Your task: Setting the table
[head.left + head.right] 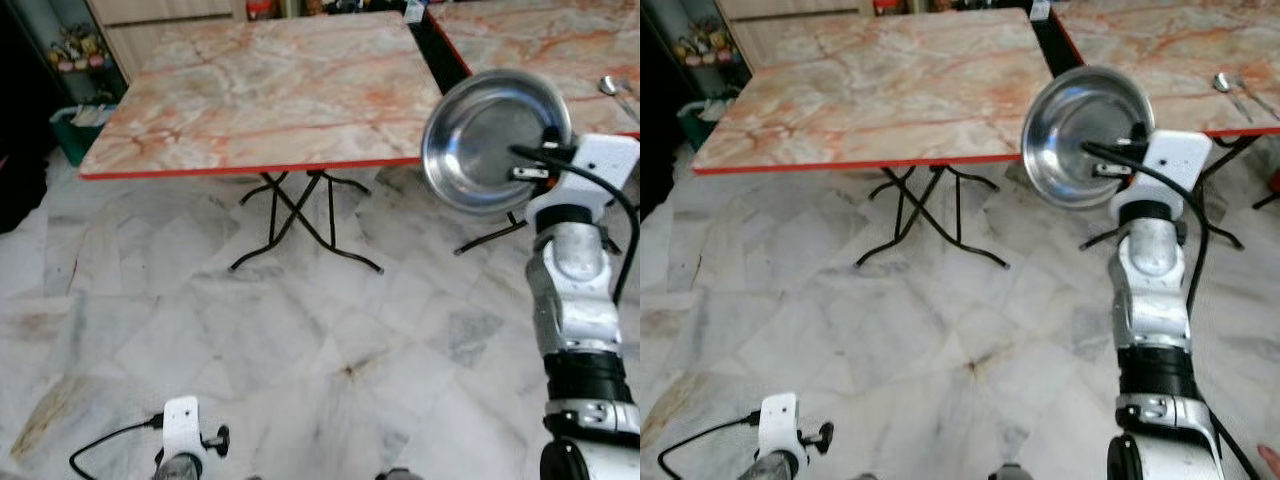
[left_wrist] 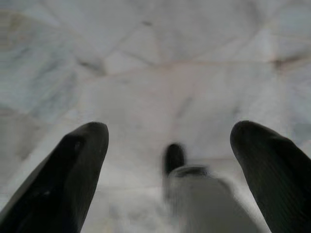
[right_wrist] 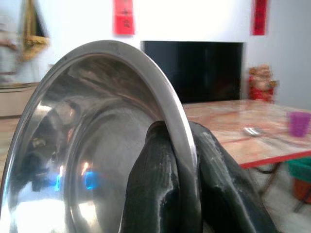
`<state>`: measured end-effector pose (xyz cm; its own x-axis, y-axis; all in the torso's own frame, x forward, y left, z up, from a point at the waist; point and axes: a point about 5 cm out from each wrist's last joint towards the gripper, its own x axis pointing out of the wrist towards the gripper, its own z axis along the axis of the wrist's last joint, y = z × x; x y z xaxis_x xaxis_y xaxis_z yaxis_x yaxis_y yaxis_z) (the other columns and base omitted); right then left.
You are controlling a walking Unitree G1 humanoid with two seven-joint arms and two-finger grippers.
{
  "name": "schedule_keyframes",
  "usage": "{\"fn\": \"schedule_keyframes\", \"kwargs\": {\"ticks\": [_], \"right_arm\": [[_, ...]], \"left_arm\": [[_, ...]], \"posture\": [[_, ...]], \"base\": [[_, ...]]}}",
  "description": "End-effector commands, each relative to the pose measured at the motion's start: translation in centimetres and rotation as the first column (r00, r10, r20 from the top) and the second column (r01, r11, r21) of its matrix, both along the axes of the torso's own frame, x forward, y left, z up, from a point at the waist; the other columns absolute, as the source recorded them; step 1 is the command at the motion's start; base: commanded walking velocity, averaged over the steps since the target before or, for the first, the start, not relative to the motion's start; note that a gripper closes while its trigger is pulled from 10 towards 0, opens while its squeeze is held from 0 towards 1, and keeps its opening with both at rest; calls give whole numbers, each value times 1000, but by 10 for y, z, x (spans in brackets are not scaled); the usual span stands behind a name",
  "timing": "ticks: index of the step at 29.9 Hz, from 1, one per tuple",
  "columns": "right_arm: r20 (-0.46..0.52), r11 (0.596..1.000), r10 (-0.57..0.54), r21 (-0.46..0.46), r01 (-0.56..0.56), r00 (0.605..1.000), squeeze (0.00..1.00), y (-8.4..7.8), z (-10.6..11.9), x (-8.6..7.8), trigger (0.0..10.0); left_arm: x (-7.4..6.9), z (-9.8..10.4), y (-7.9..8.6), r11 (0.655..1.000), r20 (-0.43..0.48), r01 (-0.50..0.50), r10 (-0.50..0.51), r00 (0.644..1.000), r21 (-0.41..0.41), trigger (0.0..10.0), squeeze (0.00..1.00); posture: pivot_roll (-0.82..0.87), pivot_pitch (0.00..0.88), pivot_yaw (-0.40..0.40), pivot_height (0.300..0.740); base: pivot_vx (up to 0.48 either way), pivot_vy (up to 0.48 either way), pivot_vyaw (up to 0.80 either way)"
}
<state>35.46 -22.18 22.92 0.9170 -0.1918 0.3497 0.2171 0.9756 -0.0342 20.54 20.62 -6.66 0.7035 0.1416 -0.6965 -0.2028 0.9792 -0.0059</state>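
Ahead, marble-topped tables on marble floor.

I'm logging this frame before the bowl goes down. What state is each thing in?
steel bowl: held on edge by its rim, off the table
right claw: shut on the bowl's rim
left claw: open, hanging low over the floor
near table: bare top
spoon: lying on the far table

Bright even daylight, left wrist view blurred, soft shadows.
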Motion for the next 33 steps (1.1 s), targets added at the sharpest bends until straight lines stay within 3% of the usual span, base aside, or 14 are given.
{"fn": "schedule_keyframes", "kwargs": {"ticks": [1, 13, 33], "right_arm": [[50, 1000, 7, -6, -7, 999, 0, 1, 13, -1, 10000], [60, 1000, 6, -17, -5, 998, 0, 1, 13, -4, 10000], [56, 1000, 7, 1, -7, 998, 0, 1, 12, -3, 10000]], "left_arm": [[-3, -1, 4, 1000, -10, -8, 8, 1000, 13, 10000, 0], [-3, -1, 5, 1000, -13, -3, 3, 1000, 15, 10000, 0], [2, 2, 3, 1000, 2, 15, -15, 1000, 21, 10000, 0]], "posture": [[-89, 163, 47, 740], [-85, 173, 56, 740], [-81, 165, 58, 740]], "base": [[0, 0, 0], [51, 0, 0], [464, 0, 65]]}}
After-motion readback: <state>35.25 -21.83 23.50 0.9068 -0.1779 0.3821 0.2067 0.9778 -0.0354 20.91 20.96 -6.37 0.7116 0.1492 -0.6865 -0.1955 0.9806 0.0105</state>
